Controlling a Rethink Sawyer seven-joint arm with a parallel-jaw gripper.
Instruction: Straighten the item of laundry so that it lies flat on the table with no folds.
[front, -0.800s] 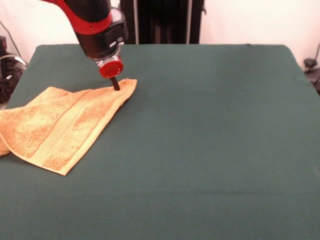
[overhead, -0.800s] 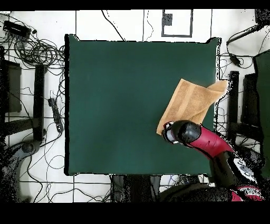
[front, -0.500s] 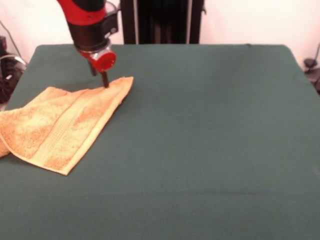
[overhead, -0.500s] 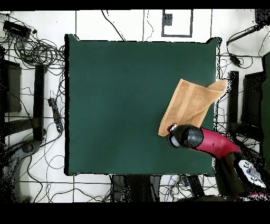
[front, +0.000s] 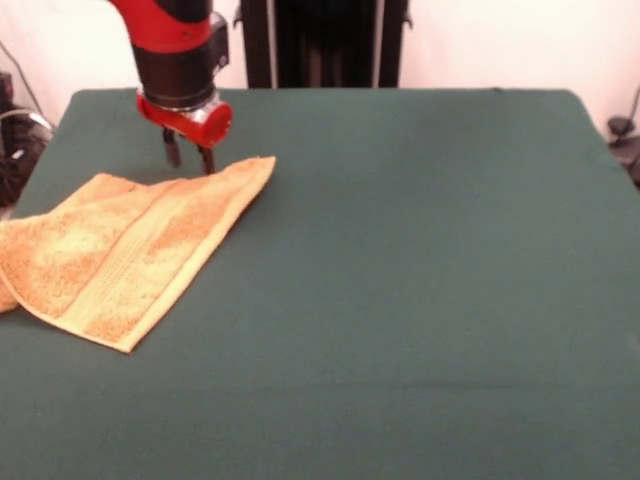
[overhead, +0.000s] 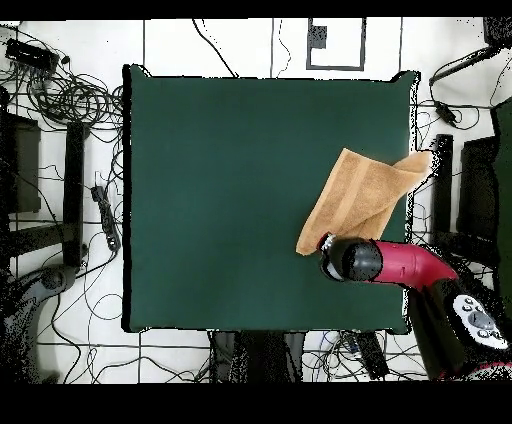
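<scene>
A plain white wall (front: 500, 45) closes the room behind, with a black upright stand (front: 325, 45) set against it at the middle. Seen from overhead, the floor is made of pale square tiles (overhead: 230, 45) divided by dark seams. Tangled black cables (overhead: 60, 95) sprawl across the tiles along one side, gathered into coils near a corner, and a black power strip (overhead: 103, 205) lies among them. Dark frame pieces (overhead: 40, 190) stand on that same side. A black stand (overhead: 442, 195) rises at the opposite side. Light is even and soft, without hard shadows.
</scene>
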